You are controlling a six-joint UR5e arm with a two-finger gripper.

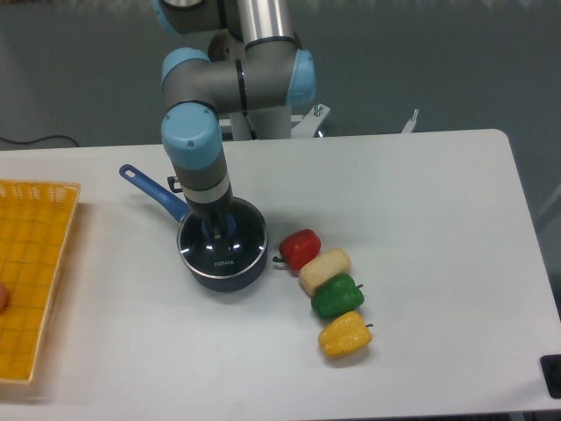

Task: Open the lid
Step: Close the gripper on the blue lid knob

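The round glass lid [230, 254], with a metal rim and small white lettering, lies flat on the dark blue saucepan [197, 274] left of the table's middle. My gripper [216, 230] points straight down onto the lid's blue centre knob [216, 233]. Its dark fingertips sit at the knob. The wrist above hides most of the fingers, and the gap between them cannot be made out. The lid rests level on the pan's rim.
The pan's blue handle [153, 190] points back left. A row of red [301, 248], cream [324, 269], green [337, 296] and yellow [344, 334] peppers lies just right of the pan. A yellow basket [31, 272] sits at the left table edge.
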